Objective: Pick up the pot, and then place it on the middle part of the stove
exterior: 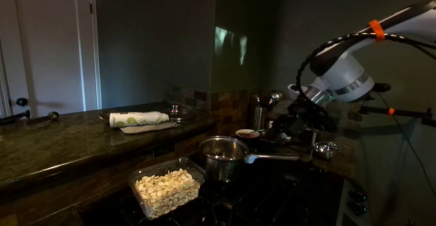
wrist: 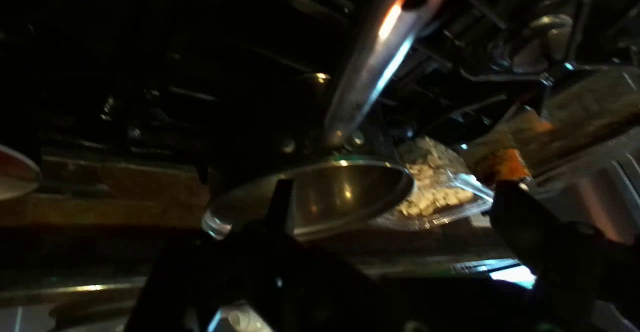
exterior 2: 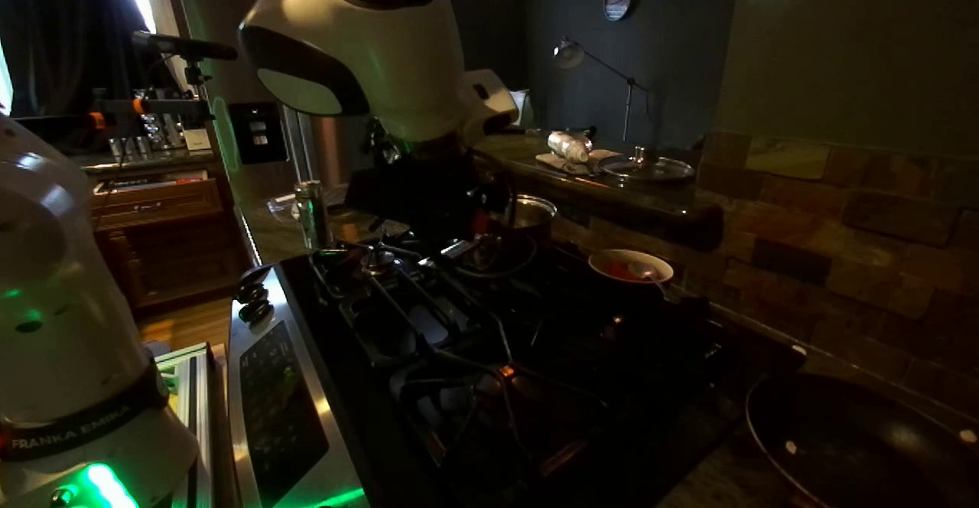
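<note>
The pot [exterior: 223, 166] is a shiny steel saucepan standing upright at the back edge of the black stove [exterior: 269, 198]. Its long handle [exterior: 276, 157] points away from the clear dish. In an exterior view the pot [exterior 2: 533, 213] is largely hidden behind my arm; the stove [exterior 2: 459, 340] spreads out in front. My gripper [wrist: 395, 187] is open and empty. In the wrist view the pot's rim and inside [wrist: 345, 192] show beyond the fingers, and the handle runs up, not between them. In an exterior view the dark gripper [exterior: 282, 135] appears near the handle; the exact gap is unclear.
A clear dish of pale food [exterior: 167, 188] stands beside the pot. A white bowl with red food and a spoon [exterior 2: 631, 265] is at the stove's back. A small metal bowl [exterior: 326, 150] and a dark pan [exterior 2: 864, 447] are nearby. A raised counter [exterior: 68, 144] runs behind.
</note>
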You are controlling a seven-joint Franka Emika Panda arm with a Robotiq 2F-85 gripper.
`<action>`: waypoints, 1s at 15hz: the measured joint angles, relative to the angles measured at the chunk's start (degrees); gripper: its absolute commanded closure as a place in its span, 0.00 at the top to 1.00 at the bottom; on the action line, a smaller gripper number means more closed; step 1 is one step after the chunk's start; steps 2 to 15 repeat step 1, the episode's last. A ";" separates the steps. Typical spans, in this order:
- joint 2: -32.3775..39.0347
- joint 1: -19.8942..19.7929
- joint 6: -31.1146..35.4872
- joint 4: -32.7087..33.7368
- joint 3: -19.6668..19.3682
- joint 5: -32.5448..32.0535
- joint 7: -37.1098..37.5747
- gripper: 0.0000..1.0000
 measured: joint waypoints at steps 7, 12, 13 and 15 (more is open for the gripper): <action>-2.07 -1.28 -4.24 0.54 -0.67 0.33 -0.82 1.00; -2.07 -1.28 -4.24 0.54 -0.67 0.33 -0.82 1.00; -2.07 -1.28 -4.24 0.54 -0.67 0.33 -0.82 1.00; -2.07 -1.28 -4.24 0.54 -0.67 0.33 -0.82 1.00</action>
